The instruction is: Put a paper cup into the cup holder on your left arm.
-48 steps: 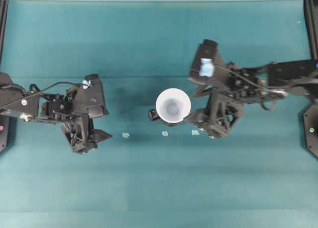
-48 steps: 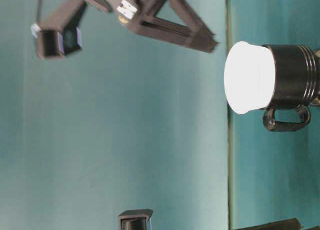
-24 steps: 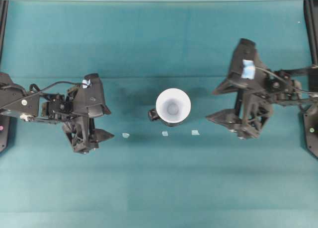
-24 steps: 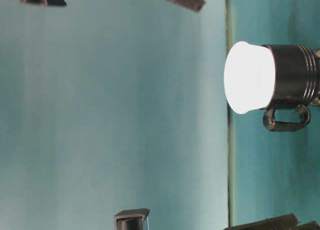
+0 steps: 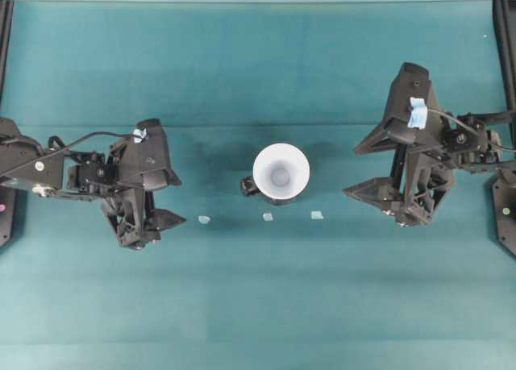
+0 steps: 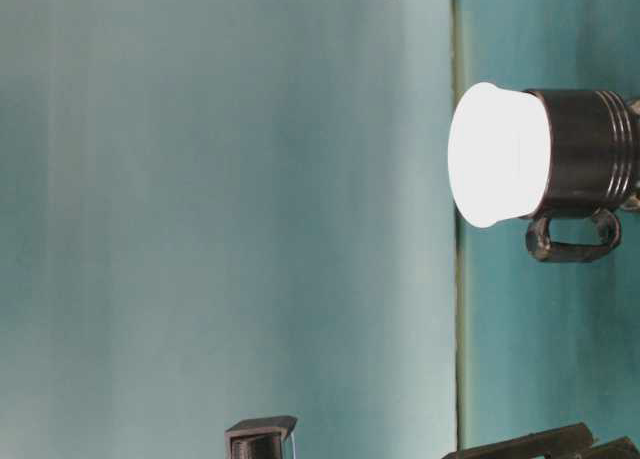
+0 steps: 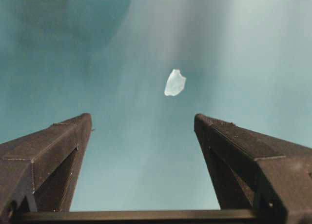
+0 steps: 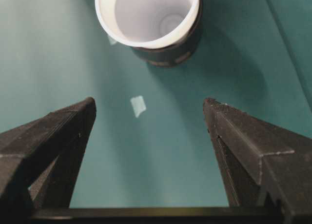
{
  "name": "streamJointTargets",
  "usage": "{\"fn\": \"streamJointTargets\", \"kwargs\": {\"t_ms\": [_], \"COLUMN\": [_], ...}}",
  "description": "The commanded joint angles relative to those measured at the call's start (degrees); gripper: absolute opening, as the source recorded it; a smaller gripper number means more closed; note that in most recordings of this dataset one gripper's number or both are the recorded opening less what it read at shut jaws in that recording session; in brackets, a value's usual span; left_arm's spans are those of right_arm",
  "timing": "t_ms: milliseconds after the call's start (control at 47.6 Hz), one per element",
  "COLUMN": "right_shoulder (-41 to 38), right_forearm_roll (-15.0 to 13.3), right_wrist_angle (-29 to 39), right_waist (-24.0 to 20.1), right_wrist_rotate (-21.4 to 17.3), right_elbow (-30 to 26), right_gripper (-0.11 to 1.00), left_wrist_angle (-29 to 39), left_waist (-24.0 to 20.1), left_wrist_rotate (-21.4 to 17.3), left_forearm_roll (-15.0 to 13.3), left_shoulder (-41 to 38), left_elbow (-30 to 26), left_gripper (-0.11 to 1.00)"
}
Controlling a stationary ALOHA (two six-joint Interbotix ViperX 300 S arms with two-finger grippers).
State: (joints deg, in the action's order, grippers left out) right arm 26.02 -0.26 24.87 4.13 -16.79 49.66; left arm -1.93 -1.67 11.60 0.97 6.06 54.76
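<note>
Sitting upright in the black cup holder (image 5: 251, 186) at mid-table, the paper cup (image 5: 280, 170) rests between two wide-open, empty grippers, left (image 5: 165, 199) and right (image 5: 364, 170); any careless sweep past its protruding rim could topple it.

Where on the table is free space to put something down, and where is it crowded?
Free: the whole far strip beyond the cup and both grippers, and the whole near strip in front of the three tape scraps. Narrower gaps lie between the left gripper and the holder, and between cup and right gripper. Crowded: the middle row, with cup, holder and scraps.
</note>
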Motion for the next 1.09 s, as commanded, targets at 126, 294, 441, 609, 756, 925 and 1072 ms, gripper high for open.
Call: {"fn": "streamJointTargets", "kwargs": {"t_ms": [126, 294, 441, 609, 756, 925, 1072], "right_shoulder": [0.53, 0.53, 0.44, 0.44, 0.35, 0.35, 0.35], "right_forearm_roll": [-0.09, -0.09, -0.09, 0.09, 0.18, 0.18, 0.26], "right_wrist_angle": [-0.44, -0.44, -0.44, -0.44, -0.44, -0.44, -0.44], "right_waist": [-0.18, -0.18, -0.18, -0.18, -0.18, -0.18, -0.18], "right_wrist_rotate": [-0.62, -0.62, -0.62, -0.70, -0.88, -1.14, -1.14], "right_elbow": [0.44, 0.79, 0.97, 1.49, 1.67, 1.76, 2.11], "right_gripper": [0.94, 0.94, 0.94, 0.94, 0.94, 0.94, 0.94], "left_wrist_angle": [-0.44, -0.44, -0.44, -0.44, -0.44, -0.44, -0.44], "left_waist": [0.00, 0.00, 0.00, 0.00, 0.00, 0.09, 0.00], "left_wrist_rotate": [0.00, 0.00, 0.09, 0.09, 0.26, 0.26, 0.26], "left_forearm_roll": [0.00, 0.00, 0.09, 0.09, 0.00, 0.00, 0.09], "left_shoulder": [0.00, 0.00, 0.00, -0.09, -0.09, -0.18, -0.18], "left_elbow": [-0.26, -0.26, -0.26, 0.35, 0.79, 0.62, 0.62], "left_gripper": [0.92, 0.92, 0.92, 0.92, 0.92, 0.92, 0.92]}}
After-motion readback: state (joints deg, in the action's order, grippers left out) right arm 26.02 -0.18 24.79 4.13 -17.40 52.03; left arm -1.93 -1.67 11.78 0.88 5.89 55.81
